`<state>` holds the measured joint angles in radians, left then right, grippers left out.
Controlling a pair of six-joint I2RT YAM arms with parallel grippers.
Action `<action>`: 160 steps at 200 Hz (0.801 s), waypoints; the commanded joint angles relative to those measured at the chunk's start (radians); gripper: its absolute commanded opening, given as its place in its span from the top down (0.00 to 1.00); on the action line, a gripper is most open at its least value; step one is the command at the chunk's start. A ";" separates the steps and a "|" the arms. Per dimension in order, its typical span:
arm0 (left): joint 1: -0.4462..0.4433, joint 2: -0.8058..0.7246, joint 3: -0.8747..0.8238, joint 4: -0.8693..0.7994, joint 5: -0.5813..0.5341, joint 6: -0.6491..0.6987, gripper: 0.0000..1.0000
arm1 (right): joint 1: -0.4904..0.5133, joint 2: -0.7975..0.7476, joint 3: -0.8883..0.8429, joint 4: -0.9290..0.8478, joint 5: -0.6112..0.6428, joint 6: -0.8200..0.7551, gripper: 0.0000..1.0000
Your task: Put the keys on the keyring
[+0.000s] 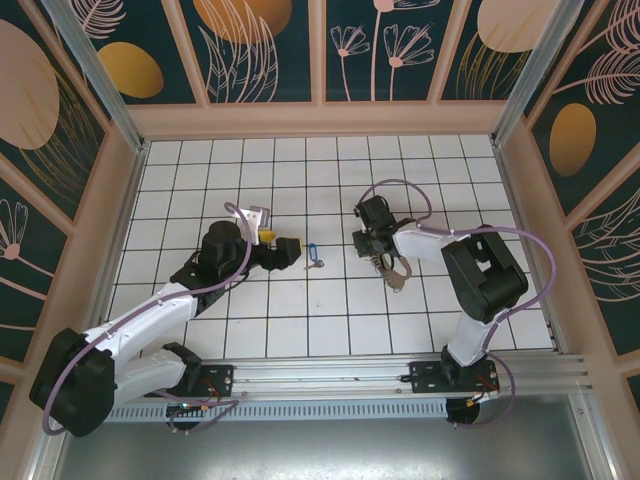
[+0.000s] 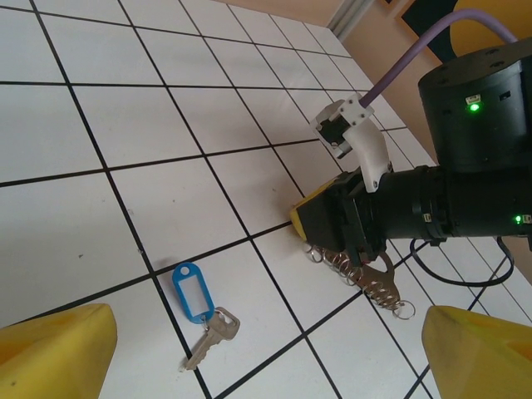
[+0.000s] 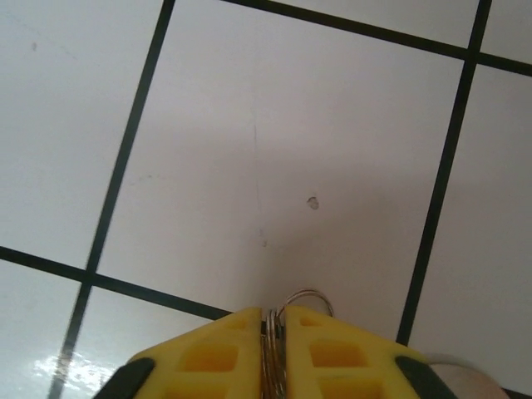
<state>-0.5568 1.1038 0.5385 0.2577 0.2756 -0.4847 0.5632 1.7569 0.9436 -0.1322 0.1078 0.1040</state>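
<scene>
One small key (image 2: 213, 332) w/ a blue tag (image 2: 191, 291) lies flat on the tiled table (image 2: 125, 125). It sits lower left in the left wrist view and near centre in the top view, btwn the two arms. Nothing touches it.

Left claw (image 2: 266, 366) is spread wide and empty. Its yellow fingertips (image 2: 50, 353) sit at the bottom corners of that view, w/ the key just ahead, nearer the left-hand one.

Right claw (image 3: 273, 353) is clenched. Its pads (image 3: 216, 357) pinch thin wire rings of the keyring (image 2: 376, 281) at bottom centre of the right wrist view, one small ring poking out past the tips. In the left wrist view the keyring hangs under that claw, right of centre, low over the tile, w/ a row of small silver rings dangling. Can't tell if it touches the table.

Handling, my guess:
- **Key:** light, stiff, thin metal. Lying flat, it's hard to get under and likely to skid on glossy tile.
- **Tag:** thicker and less slick, so prob. the best place to grip, across its narrow width. The key would then swing loose from its link.
- **Keyring:** light but floppy, and the rings swivel. Hold near the ring that's needed, else it'll twist away. Wire is slippery in the pads, so a weak pinch could let it slide out.

Nothing looks fragile.
</scene>
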 commanded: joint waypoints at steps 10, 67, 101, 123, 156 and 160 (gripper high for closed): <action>-0.004 -0.014 -0.012 0.007 -0.018 -0.008 0.06 | 0.049 -0.020 -0.007 -0.024 0.004 0.016 0.93; -0.006 -0.016 -0.026 0.000 -0.035 -0.009 0.06 | 0.126 -0.090 -0.037 0.016 -0.133 0.074 0.97; -0.004 -0.014 -0.031 -0.001 -0.045 -0.011 0.06 | 0.153 -0.155 -0.084 0.032 -0.190 0.111 0.85; -0.004 -0.009 -0.031 0.002 -0.046 -0.015 0.06 | 0.153 -0.207 -0.097 0.005 -0.179 0.102 0.66; -0.005 -0.012 -0.043 0.014 -0.049 -0.025 0.06 | 0.131 -0.231 -0.060 -0.054 -0.158 0.046 0.49; -0.006 -0.013 -0.044 0.015 -0.050 -0.026 0.06 | 0.126 -0.227 -0.053 -0.060 -0.157 0.039 0.49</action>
<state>-0.5568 1.1030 0.5091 0.2573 0.2344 -0.4862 0.7078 1.5463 0.8581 -0.1356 -0.0547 0.1799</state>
